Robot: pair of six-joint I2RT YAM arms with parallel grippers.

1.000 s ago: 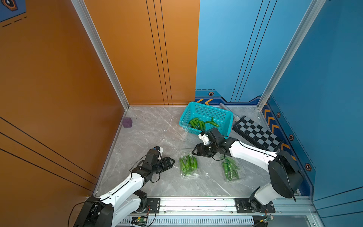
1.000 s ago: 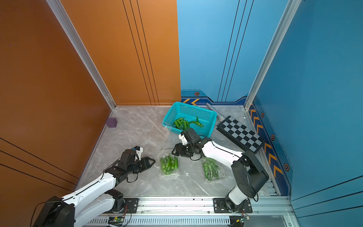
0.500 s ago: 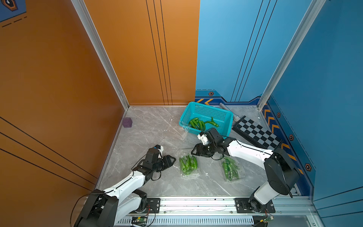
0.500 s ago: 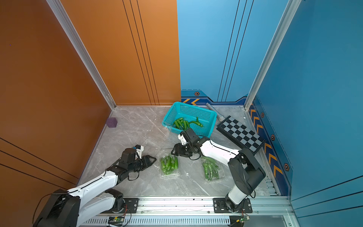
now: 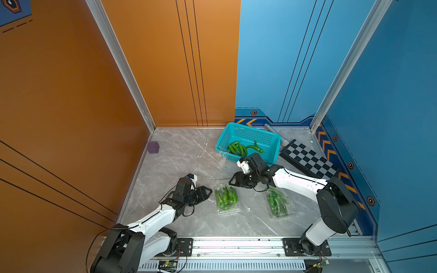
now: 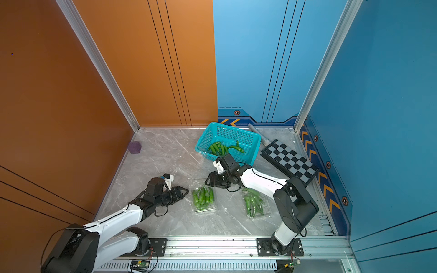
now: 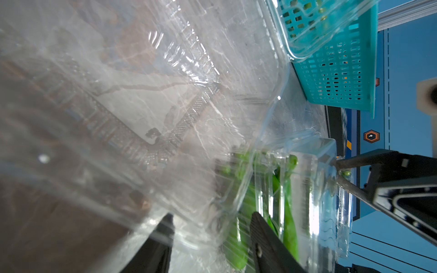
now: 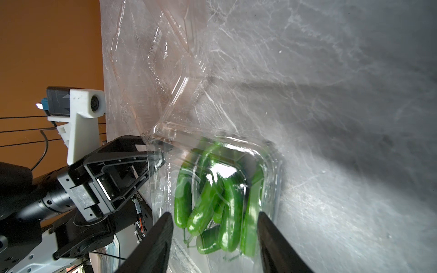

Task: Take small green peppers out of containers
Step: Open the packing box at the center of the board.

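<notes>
Small green peppers (image 5: 225,197) fill a clear tray (image 5: 238,208) on the table (image 5: 184,151), under a lid that looks closed. The tray lies between the two end effectors. It is straight ahead of the left end effector (image 5: 208,192), whose tips meet its long side rim. The right end effector (image 5: 233,182) stands at the tray's far short end, with the peppers in line with the gap between its tips.

The peppers run along the tray's length, crossways to the reach of both end effectors. Both have their jaws parted and grip nothing that I can make out.

Both are about equally near, so the lid probably has to be lifted at the rim first.

A second full tray (image 5: 292,209) sits behind the right end effector, under its arm. More peppers lie in the basket (image 5: 250,134) beyond it.
</notes>
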